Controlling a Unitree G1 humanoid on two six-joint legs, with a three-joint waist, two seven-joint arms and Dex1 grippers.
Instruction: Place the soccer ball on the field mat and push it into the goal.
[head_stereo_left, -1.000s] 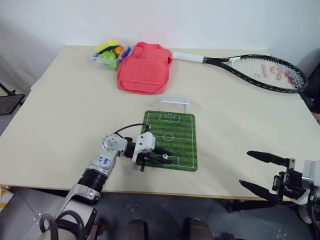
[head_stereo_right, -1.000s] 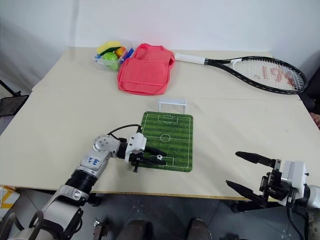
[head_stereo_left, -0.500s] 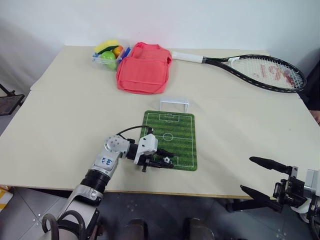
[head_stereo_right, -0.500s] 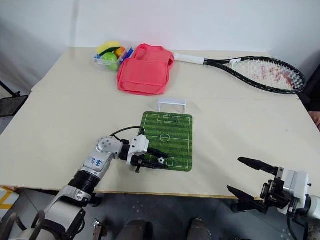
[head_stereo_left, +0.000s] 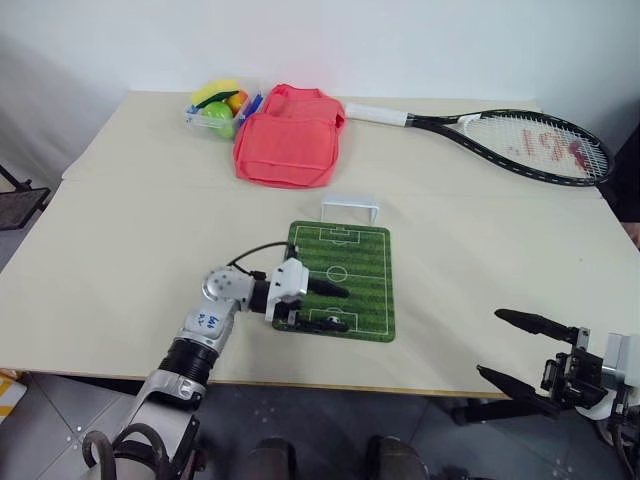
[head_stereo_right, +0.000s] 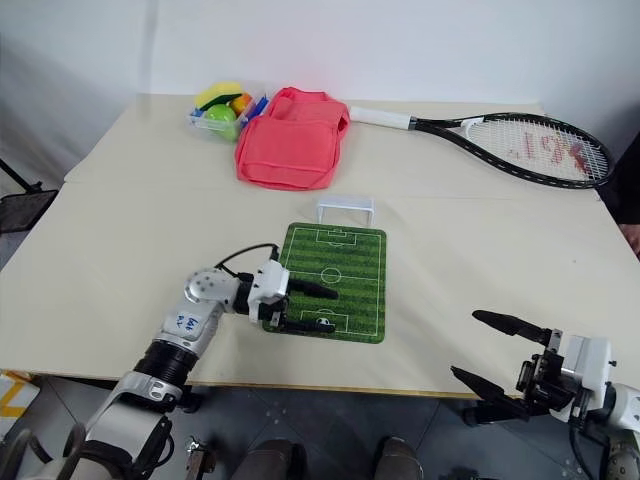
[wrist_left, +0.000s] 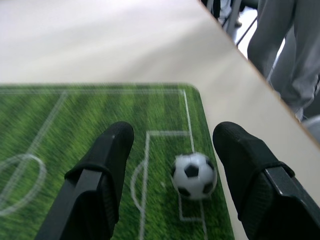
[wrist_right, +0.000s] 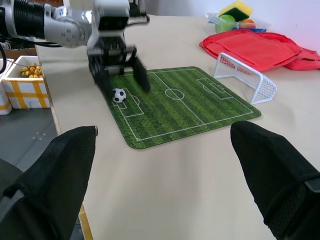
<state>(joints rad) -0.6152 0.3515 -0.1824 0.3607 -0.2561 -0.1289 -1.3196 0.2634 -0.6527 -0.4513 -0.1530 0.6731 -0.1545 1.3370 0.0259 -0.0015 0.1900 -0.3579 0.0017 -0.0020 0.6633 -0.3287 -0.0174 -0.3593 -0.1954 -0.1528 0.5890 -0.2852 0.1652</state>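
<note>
Green turf under it, the soccer ball (head_stereo_left: 331, 324) sits on the field mat (head_stereo_left: 355, 265) in the penalty box at the mat's near end, towards the tabletop's front edge. From the head views the left gripper (head_stereo_left: 333, 307) straddles it with its fingers apart, one beyond the ball and one nearer the mat's near edge, and nothing looks clamped. The goal (head_stereo_left: 349, 208) stands on the bare table (head_stereo_left: 130, 240) just past the mat's far short edge. So the placing looks done and the push is what remains. I'd send the ball straight up the mat's length with a gentle touch from behind; a glancing hit would roll so small a ball off a long edge.

The left wrist view adds what the head views cannot: clear turf between the ball and each black finger (wrist_left: 107, 155), so it lies free, closer to one finger than the other.

The right wrist view shows the netting on the goal and how low its mouth is, and the red cloth bag (wrist_right: 260, 47) beyond it. The right gripper (head_stereo_right: 502, 352) hangs off the table's front right corner, fingers spread, holding nothing.
</note>
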